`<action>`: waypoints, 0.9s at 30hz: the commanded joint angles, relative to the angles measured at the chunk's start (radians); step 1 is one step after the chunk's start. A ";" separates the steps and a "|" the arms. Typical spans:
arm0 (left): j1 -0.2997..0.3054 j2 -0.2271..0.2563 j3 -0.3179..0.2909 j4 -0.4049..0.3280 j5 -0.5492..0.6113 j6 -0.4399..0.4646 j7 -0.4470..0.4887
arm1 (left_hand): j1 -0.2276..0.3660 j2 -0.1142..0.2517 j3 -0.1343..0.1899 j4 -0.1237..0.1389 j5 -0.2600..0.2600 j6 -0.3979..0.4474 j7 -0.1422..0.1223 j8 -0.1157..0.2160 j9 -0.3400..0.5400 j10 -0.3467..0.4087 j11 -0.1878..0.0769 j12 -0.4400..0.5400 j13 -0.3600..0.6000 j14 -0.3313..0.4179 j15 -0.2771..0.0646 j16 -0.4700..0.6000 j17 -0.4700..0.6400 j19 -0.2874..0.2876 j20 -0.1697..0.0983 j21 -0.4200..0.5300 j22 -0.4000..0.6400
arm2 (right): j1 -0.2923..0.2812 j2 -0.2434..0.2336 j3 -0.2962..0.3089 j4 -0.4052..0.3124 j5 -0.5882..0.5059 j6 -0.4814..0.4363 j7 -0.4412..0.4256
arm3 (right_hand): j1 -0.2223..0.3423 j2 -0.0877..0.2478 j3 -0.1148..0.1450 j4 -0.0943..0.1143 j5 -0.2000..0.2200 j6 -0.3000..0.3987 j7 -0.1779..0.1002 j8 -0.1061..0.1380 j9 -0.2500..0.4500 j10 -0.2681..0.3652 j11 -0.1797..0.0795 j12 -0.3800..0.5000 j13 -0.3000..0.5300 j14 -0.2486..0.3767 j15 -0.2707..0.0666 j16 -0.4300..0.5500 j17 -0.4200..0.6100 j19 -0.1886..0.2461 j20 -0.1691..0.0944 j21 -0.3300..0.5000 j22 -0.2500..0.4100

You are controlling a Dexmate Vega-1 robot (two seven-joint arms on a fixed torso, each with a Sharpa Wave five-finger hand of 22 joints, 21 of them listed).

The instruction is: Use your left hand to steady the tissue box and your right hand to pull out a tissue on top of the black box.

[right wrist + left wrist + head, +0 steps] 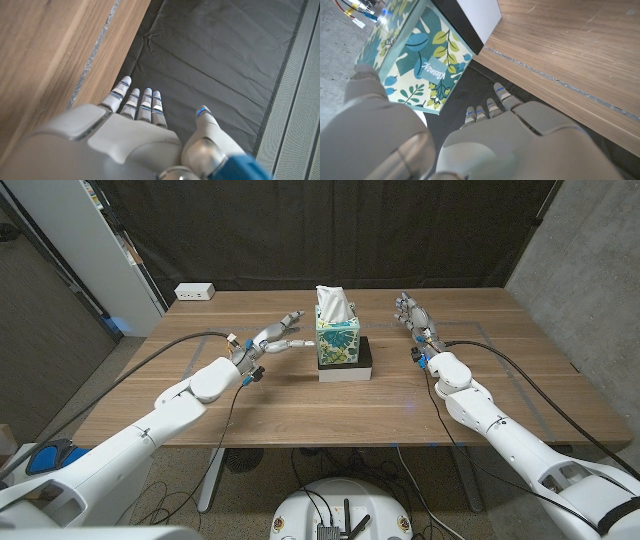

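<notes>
A leaf-patterned tissue box (338, 340) stands on a black box (346, 366) at the table's middle, a white tissue (332, 304) sticking up from its top. My left hand (272, 338) is open just left of the tissue box, fingers pointing toward it, apart from it by a small gap. The left wrist view shows the tissue box (415, 55) close beyond my left hand (490, 135). My right hand (414, 314) is open to the right of the box, fingers extended, holding nothing. In the right wrist view my right hand (140, 125) reaches along the table with spread fingers.
A white power strip (194, 292) lies at the table's far left corner. A black curtain hangs behind the wooden table (300, 405). Cables run from both arms across the tabletop.
</notes>
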 commanded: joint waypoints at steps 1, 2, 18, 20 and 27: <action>-0.047 -0.026 0.028 0.046 -0.017 -0.044 -0.055 | 0.021 0.003 -0.012 -0.001 0.008 -0.089 -0.002 0.014 0.002 0.010 -0.010 0.010 0.003 0.014 0.002 0.001 0.002 0.015 0.003 0.004 0.001 | -0.018 -0.011 0.006 -0.026 -0.009 -0.001 -0.015 | -0.007 0.001 -0.005 -0.003 0.001 0.011 0.002 0.001 0.002 0.010 -0.002 -0.002 0.002 0.007 0.004 -0.005 0.001 0.007 0.006 -0.005 0.004; -0.050 -0.029 0.029 0.049 -0.015 -0.047 -0.055 | 0.023 0.003 -0.015 -0.001 0.008 -0.083 -0.001 0.017 0.002 0.012 -0.010 0.010 0.003 0.017 0.002 0.001 0.002 0.016 0.003 0.004 0.001 | -0.020 -0.011 0.007 -0.029 -0.006 -0.003 -0.016 | -0.007 0.001 -0.005 -0.003 0.001 0.011 0.001 0.000 0.002 0.010 -0.002 -0.002 0.002 0.006 0.003 -0.006 0.001 0.007 0.005 -0.005 0.004; -0.090 -0.065 0.048 0.091 -0.025 -0.076 -0.082 | 0.060 0.009 -0.044 0.001 0.016 -0.029 0.003 0.036 0.003 0.070 -0.013 0.013 0.003 0.075 -0.019 0.005 0.001 0.051 0.005 0.006 0.002 | -0.034 -0.017 0.012 -0.043 -0.012 0.002 -0.025 | -0.007 0.000 -0.005 -0.006 0.001 0.011 0.001 -0.001 0.002 0.011 0.000 -0.003 0.002 0.008 0.005 -0.008 -0.002 0.007 0.007 -0.006 0.004; -0.094 -0.070 0.050 0.094 -0.030 -0.079 -0.087 | 0.065 0.011 -0.046 0.001 0.017 -0.025 0.005 0.038 0.003 0.075 -0.012 0.013 0.003 0.081 -0.023 0.006 0.001 0.058 0.002 0.007 0.002 | -0.036 -0.018 0.013 -0.046 -0.013 0.001 -0.028 | -0.007 0.000 -0.005 -0.006 0.001 0.011 0.002 -0.001 0.002 0.011 0.000 -0.003 0.002 0.008 0.005 -0.008 -0.002 0.006 0.007 -0.006 0.004; -0.104 -0.083 0.053 0.106 -0.048 -0.093 -0.102 | 0.105 0.023 -0.056 0.003 0.023 0.030 0.023 0.060 0.003 0.143 -0.009 0.022 0.002 0.148 -0.042 0.013 0.001 0.091 -0.007 0.010 0.002 | -0.042 -0.021 0.015 -0.055 -0.017 0.002 -0.033 | -0.007 0.000 -0.006 -0.008 0.001 0.011 0.002 -0.001 0.002 0.011 -0.002 -0.003 0.002 0.008 0.005 -0.009 -0.003 0.005 0.007 -0.006 0.004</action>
